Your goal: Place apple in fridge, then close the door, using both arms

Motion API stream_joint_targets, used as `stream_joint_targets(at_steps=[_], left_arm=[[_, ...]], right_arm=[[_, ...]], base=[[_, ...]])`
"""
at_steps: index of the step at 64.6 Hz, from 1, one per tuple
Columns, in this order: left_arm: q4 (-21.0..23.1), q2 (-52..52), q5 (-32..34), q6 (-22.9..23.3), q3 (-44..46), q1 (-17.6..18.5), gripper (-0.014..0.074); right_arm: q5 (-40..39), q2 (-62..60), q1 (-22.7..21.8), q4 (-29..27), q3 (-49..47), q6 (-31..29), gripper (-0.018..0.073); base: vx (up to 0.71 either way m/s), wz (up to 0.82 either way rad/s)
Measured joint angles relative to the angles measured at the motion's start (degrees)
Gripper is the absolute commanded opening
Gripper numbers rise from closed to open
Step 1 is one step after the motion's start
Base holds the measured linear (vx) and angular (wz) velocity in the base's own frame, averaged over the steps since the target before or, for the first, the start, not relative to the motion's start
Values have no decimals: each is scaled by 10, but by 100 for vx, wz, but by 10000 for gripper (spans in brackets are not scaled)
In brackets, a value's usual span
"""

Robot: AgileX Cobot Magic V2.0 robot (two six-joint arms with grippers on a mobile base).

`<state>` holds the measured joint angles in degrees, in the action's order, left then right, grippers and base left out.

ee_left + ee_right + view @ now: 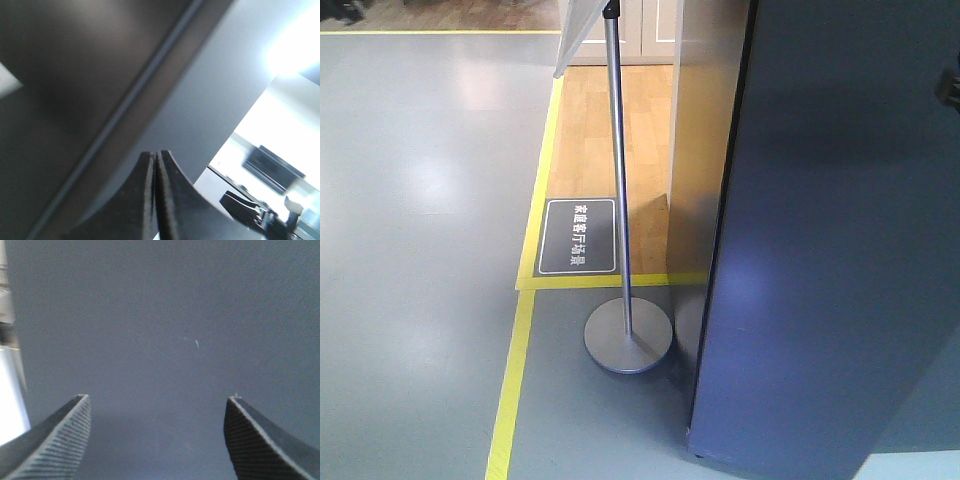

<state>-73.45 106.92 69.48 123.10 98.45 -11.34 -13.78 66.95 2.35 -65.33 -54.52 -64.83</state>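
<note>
The fridge [820, 250] fills the right of the front view as a tall dark grey panel, and no white inside shows. The apple is out of view in all three views. My right gripper [157, 400] is open with nothing between its ribbed fingertips [65, 435], and it faces a flat dark grey surface [160, 315] close up, which looks like the door's outer face. My left gripper [156, 152] is shut with nothing in it, pointing along a dark grey panel with a long seam [125, 100]. Whether the door is fully shut cannot be told.
A metal stanchion pole [618, 170] on a round base [628, 340] stands just left of the fridge. Yellow floor tape [515, 370] and a black floor sign [578, 236] border a wooden floor patch [615, 130]. Dark furniture [270, 165] shows far off in the left wrist view.
</note>
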Motion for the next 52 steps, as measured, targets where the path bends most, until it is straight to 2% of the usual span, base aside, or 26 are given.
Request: stream_joint_targets(at_steps=[17, 33, 52], left_arm=[[0, 0, 0, 0, 0, -44, -8], [-9, -1, 1, 0, 0, -47, -8], [-39, -1, 1, 0, 0, -47, -8]], right_arm=[[-41, 139, 0, -19, -104, -3, 540], [-47, 205, -2, -54, -179, -2, 540], [-55, 267, -8, -62, -232, -17, 540]], base=[[0, 0], [0, 0], [0, 0]])
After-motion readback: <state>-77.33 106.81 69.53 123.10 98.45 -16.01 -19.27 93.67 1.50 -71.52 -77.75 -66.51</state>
